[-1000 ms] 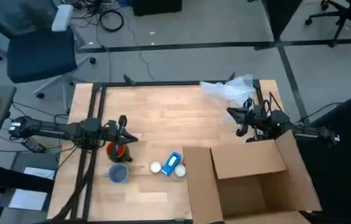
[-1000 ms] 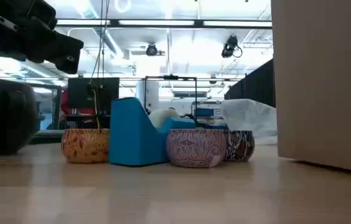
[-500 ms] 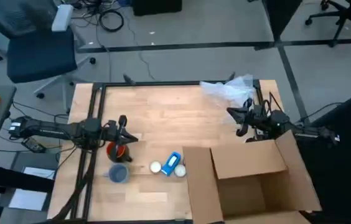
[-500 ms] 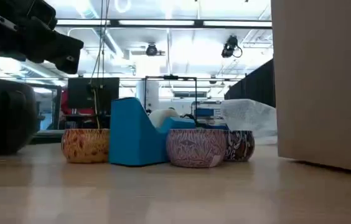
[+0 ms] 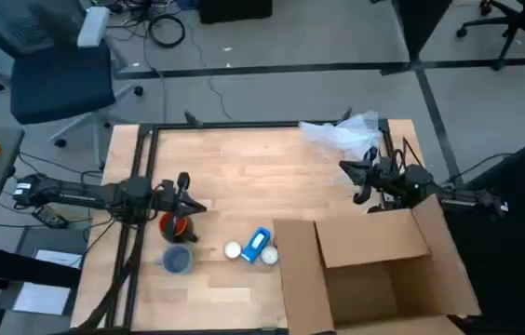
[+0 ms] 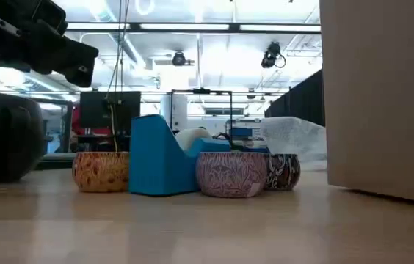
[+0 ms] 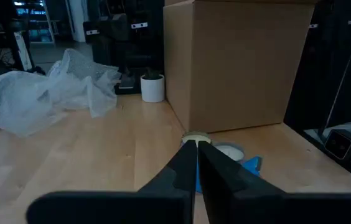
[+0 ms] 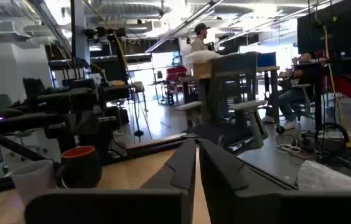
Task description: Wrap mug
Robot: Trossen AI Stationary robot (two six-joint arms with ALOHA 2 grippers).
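My left gripper (image 5: 191, 207), fingers together, hovers just above the mug (image 5: 173, 224); descending closed, it risks knocking the mug over.

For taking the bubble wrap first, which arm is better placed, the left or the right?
Probably the right. The right gripper hovers just beside the bubble wrap at the table's far right corner, while the left gripper sits across the table above the orange mug.

Robotics lab: office chairs (image 5: 53, 70), floor cables (image 5: 165, 28)

The left gripper (image 5: 191, 207) hangs just above an orange-lined mug (image 5: 175, 224), across the table from the cardboard box (image 5: 374, 270).
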